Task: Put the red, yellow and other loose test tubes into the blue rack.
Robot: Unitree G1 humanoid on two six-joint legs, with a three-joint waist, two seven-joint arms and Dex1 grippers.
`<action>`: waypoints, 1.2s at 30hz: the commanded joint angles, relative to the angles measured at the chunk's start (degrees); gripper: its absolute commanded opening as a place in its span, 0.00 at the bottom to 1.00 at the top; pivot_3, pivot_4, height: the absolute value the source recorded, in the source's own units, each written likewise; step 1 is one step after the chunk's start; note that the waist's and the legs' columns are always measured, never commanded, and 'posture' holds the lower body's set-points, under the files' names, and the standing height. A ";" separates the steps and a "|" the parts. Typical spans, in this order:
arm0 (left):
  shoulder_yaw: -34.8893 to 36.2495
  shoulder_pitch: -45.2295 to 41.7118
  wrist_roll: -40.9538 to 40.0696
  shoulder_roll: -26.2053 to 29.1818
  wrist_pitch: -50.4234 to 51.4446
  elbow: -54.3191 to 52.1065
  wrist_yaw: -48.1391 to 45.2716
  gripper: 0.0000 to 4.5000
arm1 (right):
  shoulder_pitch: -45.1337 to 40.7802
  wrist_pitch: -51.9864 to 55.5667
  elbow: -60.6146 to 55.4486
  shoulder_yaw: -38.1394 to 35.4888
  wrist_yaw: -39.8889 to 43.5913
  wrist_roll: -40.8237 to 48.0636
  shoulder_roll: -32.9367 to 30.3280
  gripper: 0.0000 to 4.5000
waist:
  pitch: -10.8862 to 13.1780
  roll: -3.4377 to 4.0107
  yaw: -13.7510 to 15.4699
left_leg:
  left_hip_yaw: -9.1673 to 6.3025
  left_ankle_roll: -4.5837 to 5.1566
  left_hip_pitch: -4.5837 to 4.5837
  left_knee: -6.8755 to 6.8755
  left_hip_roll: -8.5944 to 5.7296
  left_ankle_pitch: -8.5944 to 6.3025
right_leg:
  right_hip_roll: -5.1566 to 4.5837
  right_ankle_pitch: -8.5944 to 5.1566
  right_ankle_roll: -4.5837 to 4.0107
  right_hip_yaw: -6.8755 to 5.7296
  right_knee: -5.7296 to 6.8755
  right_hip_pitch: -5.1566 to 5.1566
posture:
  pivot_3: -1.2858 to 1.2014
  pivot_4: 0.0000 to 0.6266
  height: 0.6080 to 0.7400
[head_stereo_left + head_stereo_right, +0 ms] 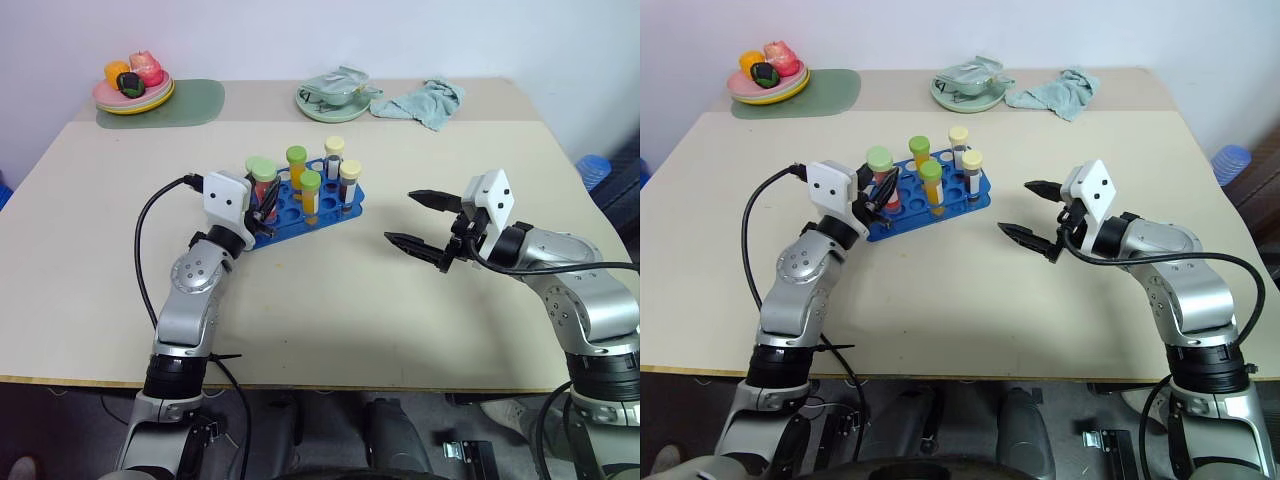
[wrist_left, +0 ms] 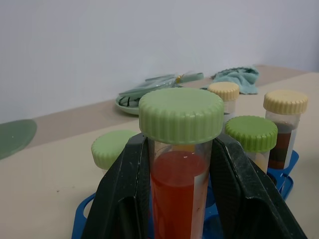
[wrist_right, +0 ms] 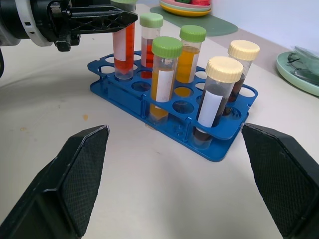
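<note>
The blue rack (image 1: pixel 333 214) lies mid-table, holding several capped test tubes. Two yellow-orange ones have green caps (image 3: pixel 162 74), and two dark brown ones have pale-yellow caps (image 3: pixel 214 94). My left gripper (image 1: pixel 267 200) is shut on a red test tube (image 2: pixel 174 191) with a light-green cap, just below the cap. This tube stands upright with its base in a hole at the rack's near left end (image 3: pixel 123 50). A second red tube (image 3: pixel 148 42) stands behind it. My right gripper (image 1: pixel 400 217) hovers open and empty over the table, right of the rack.
A plate of toy fruit (image 1: pixel 134 88) sits on a green mat (image 1: pixel 190 103) at the back left. A pale green dish (image 1: pixel 335 95) and a teal cloth (image 1: pixel 425 100) lie at the back. Bare tabletop lies in front of the rack.
</note>
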 commanded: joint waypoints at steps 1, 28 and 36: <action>-1.53 1.44 -0.64 -0.44 0.77 -0.35 -1.61 0.36 | -1.32 -1.53 -0.66 -0.53 0.21 -0.08 0.18 0.97 | 0.00 0.00 0.02 | 0.00 0.00 0.00 0.00 0.00 0.00 | 0.00 0.00 0.00 0.00 0.00 0.00 | 0.52 0.24 1.00; 0.29 6.20 -0.08 -1.79 -10.71 -0.08 -1.31 0.78 | -0.59 -3.00 0.83 0.18 0.61 -0.47 0.82 0.97 | 0.00 0.01 0.00 | -0.01 -0.01 -0.01 -0.01 0.00 0.00 | -0.01 0.00 0.00 0.00 -0.04 0.00 | 0.52 0.24 1.00; 3.37 16.30 -7.21 7.80 -11.84 -7.31 -13.07 0.78 | 4.73 -5.06 1.03 -1.94 -0.80 -2.14 1.02 0.97 | 0.00 0.01 0.04 | 0.00 0.07 -0.01 -0.05 0.02 -0.04 | 0.00 0.00 -0.01 0.00 -0.05 -0.02 | 0.52 0.24 1.00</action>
